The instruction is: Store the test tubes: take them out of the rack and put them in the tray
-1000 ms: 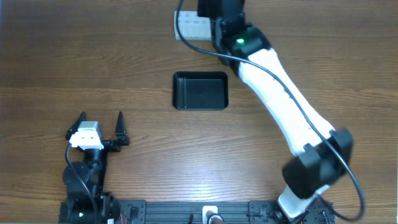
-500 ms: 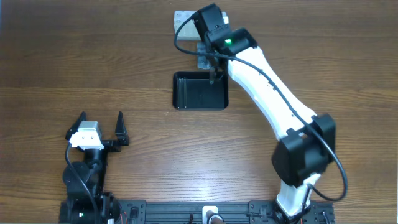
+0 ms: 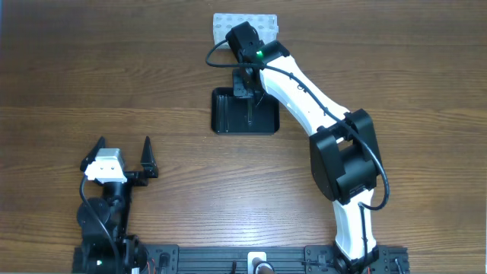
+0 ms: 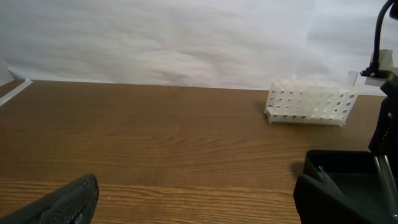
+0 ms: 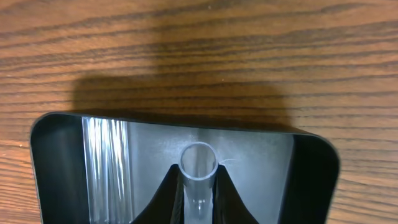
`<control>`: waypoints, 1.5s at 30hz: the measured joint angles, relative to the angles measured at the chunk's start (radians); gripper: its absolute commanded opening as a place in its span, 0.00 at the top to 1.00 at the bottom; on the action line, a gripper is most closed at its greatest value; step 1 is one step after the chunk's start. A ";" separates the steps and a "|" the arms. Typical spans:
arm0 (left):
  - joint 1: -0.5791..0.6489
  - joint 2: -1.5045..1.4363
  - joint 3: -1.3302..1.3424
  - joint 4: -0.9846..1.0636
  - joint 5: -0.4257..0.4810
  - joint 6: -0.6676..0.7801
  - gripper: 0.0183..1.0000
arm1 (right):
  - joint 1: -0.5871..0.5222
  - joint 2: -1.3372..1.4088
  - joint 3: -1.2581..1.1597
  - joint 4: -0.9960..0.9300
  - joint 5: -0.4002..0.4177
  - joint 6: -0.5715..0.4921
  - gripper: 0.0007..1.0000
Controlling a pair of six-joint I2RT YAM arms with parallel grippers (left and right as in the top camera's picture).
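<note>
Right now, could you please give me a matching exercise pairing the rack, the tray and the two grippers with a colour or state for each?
Things:
1. rack
2. tray
3. right gripper
4. left gripper

Descriptions:
A. open, holding nothing, far from the tray
B. black, with a clear tube lying inside
C. shut on a test tube, over the tray
D. white, standing on the table beyond the tray

Pairs: 1-D, 2-B, 3-C, 4-A
</note>
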State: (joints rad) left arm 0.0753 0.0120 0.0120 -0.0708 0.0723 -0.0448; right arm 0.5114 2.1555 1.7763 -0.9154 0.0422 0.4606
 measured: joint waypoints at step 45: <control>0.000 0.000 0.000 0.000 0.000 0.000 0.00 | -0.126 -0.225 -0.006 0.498 0.205 -0.264 0.01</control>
State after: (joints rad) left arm 0.0753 0.0120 0.0120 -0.0708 0.0723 -0.0448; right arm 0.3859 1.9308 1.7699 -0.4175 0.2470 0.1967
